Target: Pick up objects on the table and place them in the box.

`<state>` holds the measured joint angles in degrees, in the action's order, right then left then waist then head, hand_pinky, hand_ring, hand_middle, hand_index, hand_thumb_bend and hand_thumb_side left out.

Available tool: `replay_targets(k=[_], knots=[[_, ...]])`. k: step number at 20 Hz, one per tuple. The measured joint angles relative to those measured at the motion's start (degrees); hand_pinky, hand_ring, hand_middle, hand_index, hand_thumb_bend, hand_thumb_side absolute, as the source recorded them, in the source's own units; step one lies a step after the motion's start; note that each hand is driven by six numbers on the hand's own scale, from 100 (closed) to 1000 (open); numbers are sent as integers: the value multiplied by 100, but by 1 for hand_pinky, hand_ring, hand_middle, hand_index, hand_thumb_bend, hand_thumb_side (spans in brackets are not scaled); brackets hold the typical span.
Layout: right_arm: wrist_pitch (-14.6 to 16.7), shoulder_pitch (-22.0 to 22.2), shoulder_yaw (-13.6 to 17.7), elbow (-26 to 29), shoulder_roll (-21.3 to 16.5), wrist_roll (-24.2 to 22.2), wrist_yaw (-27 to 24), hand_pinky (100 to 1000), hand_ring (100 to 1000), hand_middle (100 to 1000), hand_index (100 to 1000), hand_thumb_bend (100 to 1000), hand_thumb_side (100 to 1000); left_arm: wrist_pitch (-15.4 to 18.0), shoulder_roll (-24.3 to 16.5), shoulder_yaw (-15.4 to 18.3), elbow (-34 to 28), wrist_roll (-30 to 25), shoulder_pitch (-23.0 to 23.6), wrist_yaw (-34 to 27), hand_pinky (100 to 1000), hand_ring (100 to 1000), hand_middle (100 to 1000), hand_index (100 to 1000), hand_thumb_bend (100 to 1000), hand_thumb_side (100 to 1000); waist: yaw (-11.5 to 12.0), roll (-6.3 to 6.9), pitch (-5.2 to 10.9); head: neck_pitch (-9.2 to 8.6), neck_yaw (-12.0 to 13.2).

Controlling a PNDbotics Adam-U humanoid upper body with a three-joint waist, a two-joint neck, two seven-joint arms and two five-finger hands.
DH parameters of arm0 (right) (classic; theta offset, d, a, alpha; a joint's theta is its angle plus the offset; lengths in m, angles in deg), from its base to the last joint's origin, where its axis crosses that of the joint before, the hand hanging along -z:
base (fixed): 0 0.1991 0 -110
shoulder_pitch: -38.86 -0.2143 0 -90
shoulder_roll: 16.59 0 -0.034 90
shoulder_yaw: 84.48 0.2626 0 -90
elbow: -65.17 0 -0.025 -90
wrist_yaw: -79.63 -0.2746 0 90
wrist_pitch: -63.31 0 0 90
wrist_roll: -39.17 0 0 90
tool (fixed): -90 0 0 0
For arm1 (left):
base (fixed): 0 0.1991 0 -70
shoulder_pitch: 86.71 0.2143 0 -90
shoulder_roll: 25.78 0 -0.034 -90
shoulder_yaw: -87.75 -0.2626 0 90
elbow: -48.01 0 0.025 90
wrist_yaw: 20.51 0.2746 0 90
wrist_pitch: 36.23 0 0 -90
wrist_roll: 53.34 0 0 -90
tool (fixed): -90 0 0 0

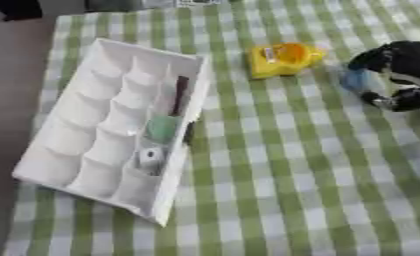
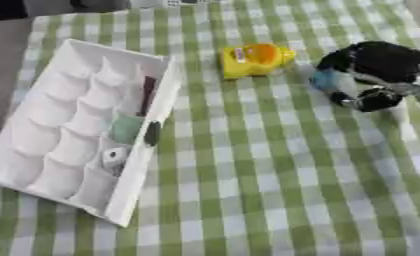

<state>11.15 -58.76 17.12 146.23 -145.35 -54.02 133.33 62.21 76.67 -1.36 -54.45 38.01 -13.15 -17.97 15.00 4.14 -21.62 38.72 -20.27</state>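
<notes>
The right hand (image 2: 384, 62) is glossy black, rounded, with silver-grey joints.

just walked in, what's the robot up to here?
It's clearing a green checked table into a white compartmented box. The right hand, at the right edge, has its fingers curled round a small blue object lying on the cloth. A yellow and orange object sits just left of it, untouched. The box already holds a dark stick-like item, a pale green piece and a small white item. The left hand isn't in view.
</notes>
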Motion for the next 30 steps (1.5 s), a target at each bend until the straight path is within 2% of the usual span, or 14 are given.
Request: replay_targets(k=[5,6,7,13,17,19,21,26,27,28,29,30], knots=[[-2,0,1,0,0,-89,-34,756,716,657,759,335,140,2,0,0,0,-2,0,-1,758,703,921,770,106,960,-2,12,0,0,-1],[-2,0,1,0,0,-101,-37,754,712,636,744,356,134,2,0,0,0,-3,0,-1,759,703,921,770,106,960,-2,14,0,0,-1],[-5,0,2,0,0,-116,-39,752,708,621,731,333,142,3,0,0,0,-4,0,-1,759,703,920,770,106,960,-2,14,0,0,-1],[-27,-2,4,0,0,-187,-57,727,657,502,630,343,141,10,1,0,0,-11,0,-2,759,703,920,770,107,960,0,14,0,1,-1],[-36,3,9,1,2,-174,-61,679,596,394,532,353,129,10,1,0,0,-11,0,-2,760,703,920,770,107,960,2,14,0,2,-1],[-40,8,9,1,9,-123,-74,633,551,317,442,360,115,10,2,0,0,-11,0,-2,760,702,920,770,109,960,0,14,0,2,0],[-39,12,10,10,49,-19,-102,609,530,290,411,364,101,10,3,0,0,-11,0,-2,760,702,920,770,110,959,-18,14,0,3,0],[-5,97,2,164,136,286,-209,591,521,276,397,359,100,-1,7,0,0,-20,0,-2,760,702,919,770,114,958,-96,14,1,5,3],[4,114,0,212,159,332,-238,569,509,266,387,312,100,-2,8,0,0,-20,0,-2,760,702,919,769,117,956,-117,14,4,6,6],[13,140,-2,270,181,382,-279,569,509,266,387,312,100,-4,9,1,-1,-19,0,-2,760,702,919,769,117,956,-140,14,5,7,8],[25,171,-7,320,210,421,-340,542,496,257,380,221,100,-7,10,1,-1,-17,0,-2,760,702,918,769,119,955,-163,13,6,8,9],[42,205,-23,369,235,456,-454,542,496,257,380,221,100,-12,12,1,-2,-13,0,-2,760,702,918,769,119,955,-186,12,7,11,12]])
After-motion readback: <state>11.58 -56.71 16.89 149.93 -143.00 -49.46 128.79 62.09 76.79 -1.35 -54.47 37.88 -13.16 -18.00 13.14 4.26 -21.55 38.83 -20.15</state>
